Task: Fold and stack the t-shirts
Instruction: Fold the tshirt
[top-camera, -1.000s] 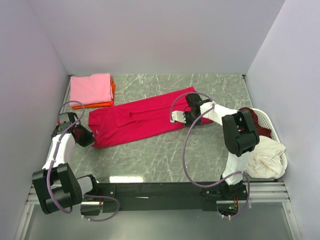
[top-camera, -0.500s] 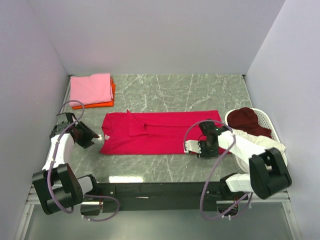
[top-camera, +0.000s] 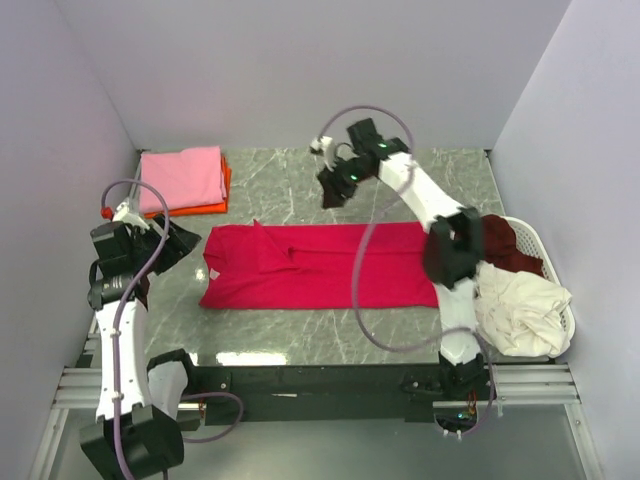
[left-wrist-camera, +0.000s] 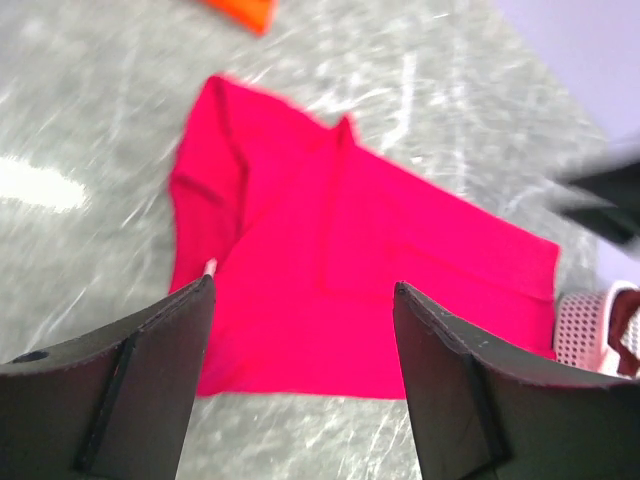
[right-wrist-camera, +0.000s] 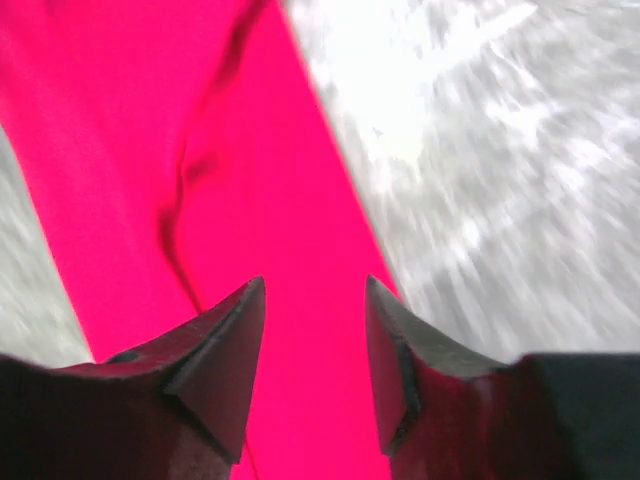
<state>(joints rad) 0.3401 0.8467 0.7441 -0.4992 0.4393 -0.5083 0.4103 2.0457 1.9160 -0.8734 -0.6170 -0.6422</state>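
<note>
Crimson t-shirt (top-camera: 320, 268) lies flat in the middle of the table (top-camera: 300, 330), with a pink t-shirt (top-camera: 182, 175) stacked on an orange t-shirt (top-camera: 200, 209) at rear left. Left wrist: left fingers (left-wrist-camera: 130, 390) spread wide, empty, above the shirt. Right wrist: right fingers (right-wrist-camera: 215, 360) parted, empty, over crimson fabric.
</note>
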